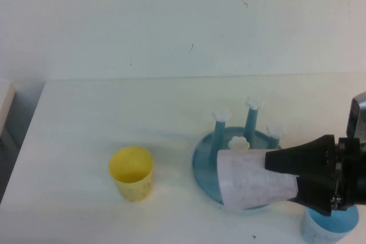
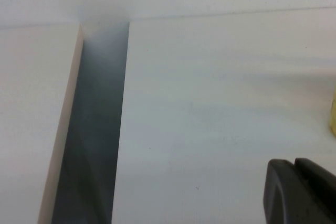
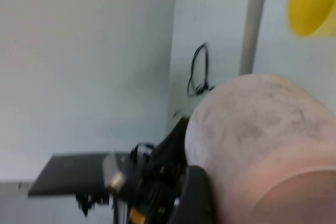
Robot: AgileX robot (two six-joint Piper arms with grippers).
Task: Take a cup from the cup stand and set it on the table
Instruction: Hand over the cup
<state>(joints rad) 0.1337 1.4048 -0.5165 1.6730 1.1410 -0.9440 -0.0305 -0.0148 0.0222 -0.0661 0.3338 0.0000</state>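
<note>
My right gripper [image 1: 281,176] is shut on the pale pink cup [image 1: 251,178] and holds it on its side, mouth to the left, low over the front of the blue cup stand [image 1: 200,167]. The cup's rim is next to the nearest white-capped peg [image 1: 239,143]. All of the stand's pegs are bare. In the right wrist view the pink cup [image 3: 262,129] fills the lower right of the frame beside one dark finger [image 3: 197,198]. My left gripper [image 2: 299,192] hovers shut and empty over the white table [image 2: 210,103], out of the high view.
A yellow cup [image 1: 131,172] stands upright on the table [image 1: 114,107] left of the stand. A light blue cup [image 1: 329,227] stands at the front right, under my right arm. A gap [image 2: 94,129] runs along the table's left edge beside another surface.
</note>
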